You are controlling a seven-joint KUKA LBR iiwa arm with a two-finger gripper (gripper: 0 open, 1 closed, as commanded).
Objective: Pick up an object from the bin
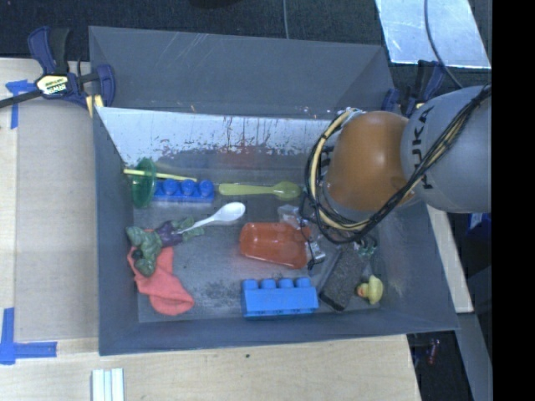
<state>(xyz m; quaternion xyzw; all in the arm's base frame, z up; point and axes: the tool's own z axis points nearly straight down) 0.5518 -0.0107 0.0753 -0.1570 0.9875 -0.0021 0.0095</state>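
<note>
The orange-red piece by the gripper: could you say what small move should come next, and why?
Probably a short shift toward the view's left: the gripper sits at the right end of the orange-red piece, off its middle, with a black block close beside.

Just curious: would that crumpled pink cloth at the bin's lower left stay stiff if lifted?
Probably not: the pink cloth lies in soft folds, so it would likely droop. It looks thin, so probably light and unlikely to roll.
</note>
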